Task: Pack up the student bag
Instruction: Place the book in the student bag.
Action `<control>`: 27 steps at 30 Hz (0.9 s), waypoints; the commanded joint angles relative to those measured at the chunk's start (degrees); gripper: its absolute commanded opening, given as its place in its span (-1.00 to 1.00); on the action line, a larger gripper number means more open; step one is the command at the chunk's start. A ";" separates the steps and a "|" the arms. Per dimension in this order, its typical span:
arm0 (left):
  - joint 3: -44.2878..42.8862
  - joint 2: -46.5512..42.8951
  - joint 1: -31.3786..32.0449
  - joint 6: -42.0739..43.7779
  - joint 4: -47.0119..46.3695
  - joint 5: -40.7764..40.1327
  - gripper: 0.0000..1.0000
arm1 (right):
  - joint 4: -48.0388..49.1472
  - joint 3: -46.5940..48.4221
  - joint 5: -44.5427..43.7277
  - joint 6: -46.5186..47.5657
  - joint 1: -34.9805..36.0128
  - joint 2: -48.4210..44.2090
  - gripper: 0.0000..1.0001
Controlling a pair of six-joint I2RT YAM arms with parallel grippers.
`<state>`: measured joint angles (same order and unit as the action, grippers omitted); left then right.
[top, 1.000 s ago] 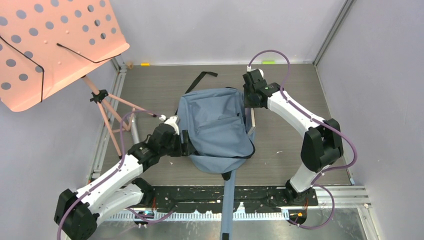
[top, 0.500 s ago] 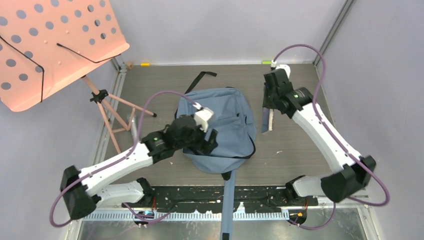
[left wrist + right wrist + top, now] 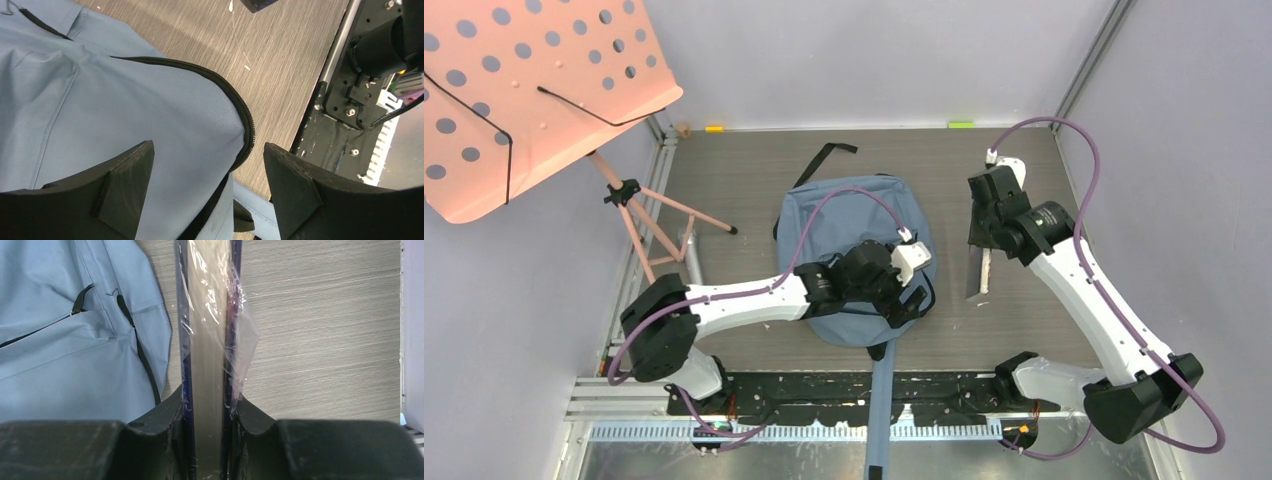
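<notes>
The grey table (image 3: pixel 1044 170) bears a soft grey-blue, black-zippered student bag (image 3: pixel 854 220); left fingers (image 3: pixel 125 190) spread, right fingers (image 3: pixel 155 427) pinch a book (image 3: pixel 207 340).

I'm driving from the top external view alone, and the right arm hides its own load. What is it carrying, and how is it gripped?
Observer: The right gripper has its jaws shut on a book, pinching it across both covers, with the page edges facing the wrist camera.
Operator: Bare covers?
Observer: No, clear plastic film wraps it and hangs loose along one side.
Operator: And the left jaws over the bag?
Observer: The left gripper is open and empty. The student bag lies under it, and its black zipper curves through the gap.
</notes>
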<state>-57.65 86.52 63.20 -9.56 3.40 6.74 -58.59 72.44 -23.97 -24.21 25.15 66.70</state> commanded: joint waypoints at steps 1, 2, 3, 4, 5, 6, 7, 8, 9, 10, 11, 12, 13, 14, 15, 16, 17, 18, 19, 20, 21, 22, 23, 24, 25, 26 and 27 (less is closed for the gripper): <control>-2.75 2.81 0.49 3.23 -4.84 -0.32 0.66 | 2.90 1.55 -0.87 -0.94 -0.01 -4.42 -0.99; -2.68 3.32 0.50 3.23 -4.92 -0.32 0.66 | 2.65 1.56 -0.77 -0.94 -0.01 -4.85 -0.99; -2.65 3.78 0.53 3.23 -5.13 -0.37 0.67 | 2.54 1.56 -0.75 -0.85 -0.01 -5.01 -0.99; -2.58 4.21 0.60 3.09 -5.34 -0.52 0.68 | 2.28 1.51 -0.80 -0.80 -0.01 -5.31 -0.99; -2.56 4.91 0.52 3.06 -5.45 -0.76 0.69 | 2.13 1.55 -0.86 -0.72 -0.01 -5.42 -0.99; -2.55 5.35 0.58 2.99 -5.42 -0.95 0.69 | 1.91 1.55 -0.79 -0.65 -0.01 -5.56 -0.99; -2.60 5.75 0.58 2.97 -5.42 -1.33 0.70 | 1.86 1.56 -0.59 -0.55 -0.01 -5.63 -0.99; -2.67 6.17 0.61 2.97 -5.35 -1.98 0.70 | 1.69 1.56 -0.49 -0.46 -0.01 -5.79 -0.99; -2.74 6.47 0.56 2.97 -5.23 -2.82 0.69 | 1.66 1.56 -0.30 -0.43 -0.01 -5.88 -0.99; -2.90 6.69 0.53 2.85 -4.77 -4.21 0.66 | 1.58 1.56 -0.21 -0.41 -0.01 -6.16 -0.99; -3.19 6.79 0.60 2.74 -4.22 -5.78 0.59 | 1.44 1.60 -0.07 -0.36 -0.01 -6.43 -0.99; -3.57 6.88 0.59 2.63 -3.64 -7.62 0.48 | 1.36 1.68 -0.05 -0.33 -0.01 -6.55 -0.99; -4.08 6.79 0.56 2.74 -2.79 -8.51 0.31 | 1.13 1.75 0.03 -0.36 -0.01 -6.88 -0.99; -4.49 6.51 0.55 2.79 -2.05 -8.91 0.11 | 0.99 1.87 0.13 -0.44 -0.05 -7.08 -0.99; -4.74 5.95 0.60 2.73 -2.11 -9.49 -0.08 | 0.77 1.93 0.32 -0.46 -0.02 -7.50 -0.99; -4.94 5.25 0.54 2.71 -2.30 -9.99 -0.25 | 0.63 1.98 0.50 -0.59 -0.01 -7.74 -0.99; -5.28 4.49 0.55 2.85 -2.42 -10.85 -0.39 | 0.55 1.95 1.07 -0.67 -0.01 -8.30 -0.99; -5.88 3.52 0.54 3.15 -2.06 -11.75 -0.54 | 0.48 1.88 1.72 -0.95 -0.01 -8.58 -0.99; -6.70 2.73 0.55 3.83 -1.26 -12.61 -0.65 | 0.27 1.81 2.12 -1.16 -0.01 -9.19 -0.99; -7.75 1.98 0.58 4.77 -0.23 -13.39 -0.73 | 0.25 1.60 2.99 -1.74 -0.01 -9.47 -0.99; -9.07 1.07 0.59 5.56 0.91 -14.15 -0.85 | 0.21 1.40 3.55 -2.12 -0.01 -10.18 -0.99; -10.64 0.15 0.59 6.27 2.33 -15.44 -0.97 | 0.18 0.82 4.95 -3.05 -0.01 -10.58 -0.99; -12.64 -0.65 0.56 6.95 4.01 -16.77 -1.00 | 0.32 0.48 5.85 -4.19 -0.01 -11.42 -0.99; -14.51 -1.42 0.52 7.72 5.65 -17.98 -1.00 | 0.41 -0.27 7.75 -4.93 -0.01 -11.90 -0.99; -16.77 -2.19 0.41 9.10 7.25 -19.01 -1.00 | 0.51 -0.67 8.83 -6.54 -0.01 -12.70 -0.99; -19.12 -2.77 0.17 10.64 8.70 -19.69 -1.00 | 0.64 -1.59 11.39 -7.38 -0.01 -13.16 -0.99; -21.73 -3.10 -0.64 11.64 11.11 -19.91 -1.00 | 1.12 -2.61 12.84 -9.14 -0.01 -13.98 -0.99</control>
<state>-69.76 89.21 63.92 -3.46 9.61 -7.62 -61.78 71.31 -17.74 -27.40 25.15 56.36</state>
